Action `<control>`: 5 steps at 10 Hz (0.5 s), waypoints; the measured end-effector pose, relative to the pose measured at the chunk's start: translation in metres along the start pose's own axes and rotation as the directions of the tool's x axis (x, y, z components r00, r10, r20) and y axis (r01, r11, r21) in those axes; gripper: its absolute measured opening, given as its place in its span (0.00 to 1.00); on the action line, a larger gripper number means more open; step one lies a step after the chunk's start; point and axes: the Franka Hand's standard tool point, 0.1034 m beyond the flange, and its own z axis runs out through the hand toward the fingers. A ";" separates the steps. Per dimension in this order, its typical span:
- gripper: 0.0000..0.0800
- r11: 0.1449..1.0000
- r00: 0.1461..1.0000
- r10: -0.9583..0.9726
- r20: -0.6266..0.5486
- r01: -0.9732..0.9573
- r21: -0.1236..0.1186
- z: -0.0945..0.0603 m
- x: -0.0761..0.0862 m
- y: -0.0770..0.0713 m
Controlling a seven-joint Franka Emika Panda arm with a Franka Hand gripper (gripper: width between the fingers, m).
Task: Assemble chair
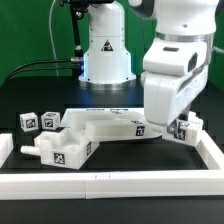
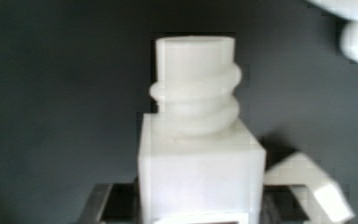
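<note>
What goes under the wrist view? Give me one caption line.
White chair leg, a square block ending in a ridged peg, clamped between the jaws over the dark table.

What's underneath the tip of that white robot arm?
A white chair leg with a threaded peg, lying level between the fingers. What lies beneath the leg is covered.

Bright, soft shadows; leg blurred, seemingly overexposed.

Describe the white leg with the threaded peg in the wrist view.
The chair leg is white and plastic-looking: a square-sided block ending in a round, threaded peg. It is low over the dark table, at the exterior view's right, where black-and-white tags seem to show on it. The end effector appears closed on its block end from both sides.
</note>
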 end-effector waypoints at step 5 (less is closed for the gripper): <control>0.35 0.987 0.987 0.158 -0.014 -0.158 -0.008 -0.002 0.001 -0.025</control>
